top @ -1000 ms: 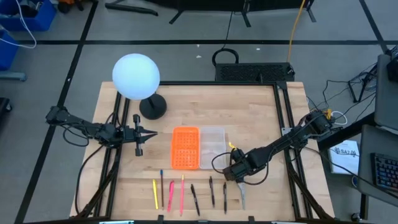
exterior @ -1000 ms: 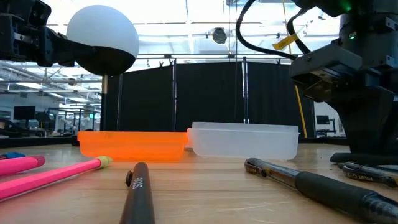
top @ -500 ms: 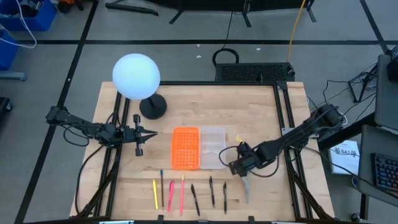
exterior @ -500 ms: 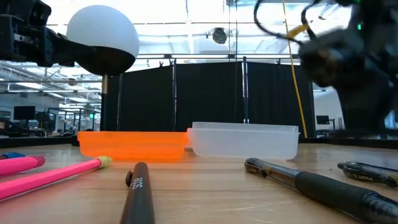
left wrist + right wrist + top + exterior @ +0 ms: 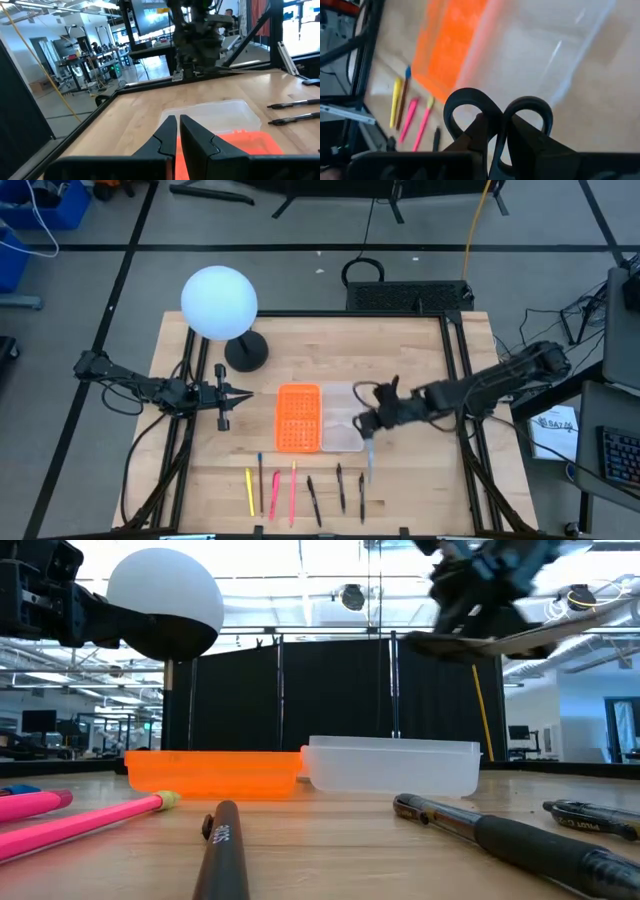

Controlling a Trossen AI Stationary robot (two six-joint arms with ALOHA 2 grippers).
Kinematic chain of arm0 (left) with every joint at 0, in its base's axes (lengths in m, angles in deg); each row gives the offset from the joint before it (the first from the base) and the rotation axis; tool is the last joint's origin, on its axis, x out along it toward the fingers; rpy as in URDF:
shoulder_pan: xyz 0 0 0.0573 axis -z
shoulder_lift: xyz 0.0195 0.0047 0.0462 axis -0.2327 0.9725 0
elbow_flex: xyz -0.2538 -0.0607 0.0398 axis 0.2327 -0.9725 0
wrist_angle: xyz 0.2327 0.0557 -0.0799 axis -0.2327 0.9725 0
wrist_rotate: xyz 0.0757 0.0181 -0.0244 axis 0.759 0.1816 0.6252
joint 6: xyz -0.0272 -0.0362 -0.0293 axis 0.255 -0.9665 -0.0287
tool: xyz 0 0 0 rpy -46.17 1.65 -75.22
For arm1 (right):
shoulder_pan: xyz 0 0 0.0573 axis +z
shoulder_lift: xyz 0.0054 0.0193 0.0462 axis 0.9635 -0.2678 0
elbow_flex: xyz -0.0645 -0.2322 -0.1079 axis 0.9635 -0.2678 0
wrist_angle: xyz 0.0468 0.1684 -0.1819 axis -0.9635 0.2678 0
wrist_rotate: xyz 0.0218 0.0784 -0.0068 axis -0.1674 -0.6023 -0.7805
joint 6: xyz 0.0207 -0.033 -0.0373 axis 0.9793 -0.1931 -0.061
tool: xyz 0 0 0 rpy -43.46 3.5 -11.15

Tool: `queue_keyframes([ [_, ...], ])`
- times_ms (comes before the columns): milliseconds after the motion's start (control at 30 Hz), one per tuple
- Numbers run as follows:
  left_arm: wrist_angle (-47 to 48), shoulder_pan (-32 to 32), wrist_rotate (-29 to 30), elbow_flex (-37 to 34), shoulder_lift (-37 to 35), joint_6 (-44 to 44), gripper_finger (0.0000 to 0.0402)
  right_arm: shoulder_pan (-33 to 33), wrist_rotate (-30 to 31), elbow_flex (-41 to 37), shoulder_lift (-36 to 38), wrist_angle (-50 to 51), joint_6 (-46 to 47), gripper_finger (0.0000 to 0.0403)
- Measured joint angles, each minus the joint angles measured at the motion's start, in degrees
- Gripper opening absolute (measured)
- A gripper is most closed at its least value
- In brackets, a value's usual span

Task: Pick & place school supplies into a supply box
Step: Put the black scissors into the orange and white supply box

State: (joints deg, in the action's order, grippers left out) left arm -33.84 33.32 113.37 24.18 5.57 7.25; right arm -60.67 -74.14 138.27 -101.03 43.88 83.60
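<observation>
Small white lettering is seen on the barrel of the dark pen (image 5: 588,828) lying at the right edge of the low view, but it cannot be read. Faint markings are noted on the black pen (image 5: 222,852) in the foreground; these are likewise illegible. No other text, label, brand or number can be made out.

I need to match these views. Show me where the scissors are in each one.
High view: scissors hang from the right gripper at the box's near right corner, blades toward the pens.
Low view: upper right, held high above the clear half.
Left wrist view: cannot be made out; only the far arm shows.
Right wrist view: the black handle loops, bottom centre, between the fingers.
Shared landmark: the box's orange half.
</observation>
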Motion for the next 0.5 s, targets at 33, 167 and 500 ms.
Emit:
queue_keyframes([
  [33, 0.01, 0.0, 0.0, 0.0, 0.02, -0.38, 0.0031, -1.85, -0.17, 1.34, -0.77, 0.44, -2.18, 0.004],
  [167, 0.0, 0.0, 0.02, 0.0, 0.0, -0.7, 0.0031, -9.01, -5.97, 8.03, -5.91, 7.04, -8.42, 0.004],
  [500, -0.02, 0.0, 0.02, 0.0, 0.0, -0.7, 0.0031, -18.04, -14.11, 22.78, -20.99, 12.22, -19.99, 0.004],
])
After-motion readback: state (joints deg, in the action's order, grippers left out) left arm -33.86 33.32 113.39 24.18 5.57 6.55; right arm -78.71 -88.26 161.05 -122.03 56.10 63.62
